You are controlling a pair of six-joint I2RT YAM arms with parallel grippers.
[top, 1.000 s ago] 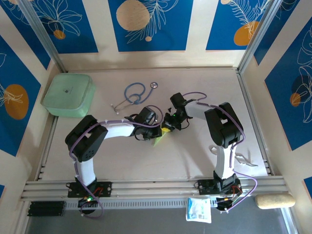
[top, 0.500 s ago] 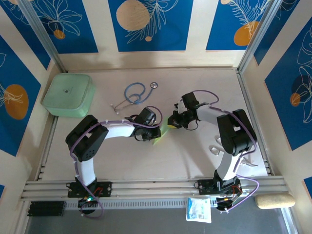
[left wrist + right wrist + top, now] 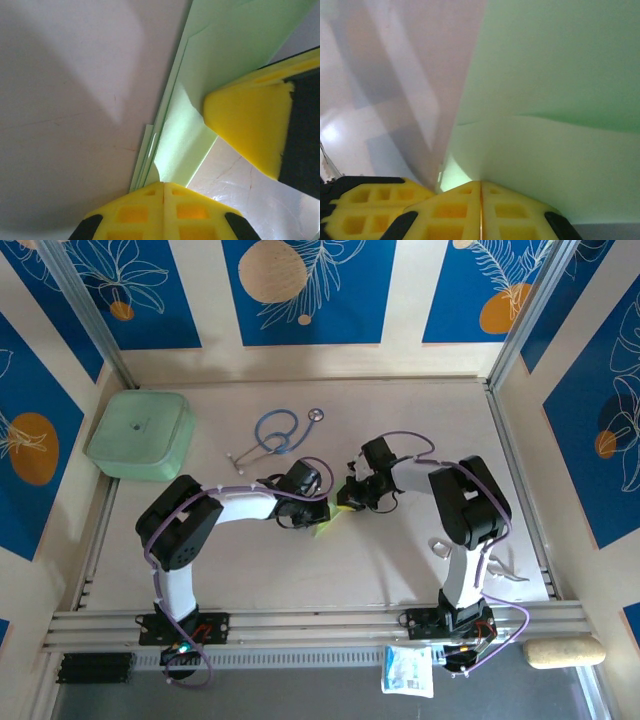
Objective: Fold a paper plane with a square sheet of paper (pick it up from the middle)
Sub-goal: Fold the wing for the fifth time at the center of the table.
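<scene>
My left fingers pinched the folded green paper tight, my shut right fingers pressing along it (middle of the surface).

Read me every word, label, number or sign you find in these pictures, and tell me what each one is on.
No text can be read.
Mint-green rounded box: small dark mark on its lid, too small to read.
White and blue packet at the bottom of the top view: print too blurred to read.
Pale green folded paper: plain, unmarked.
</scene>
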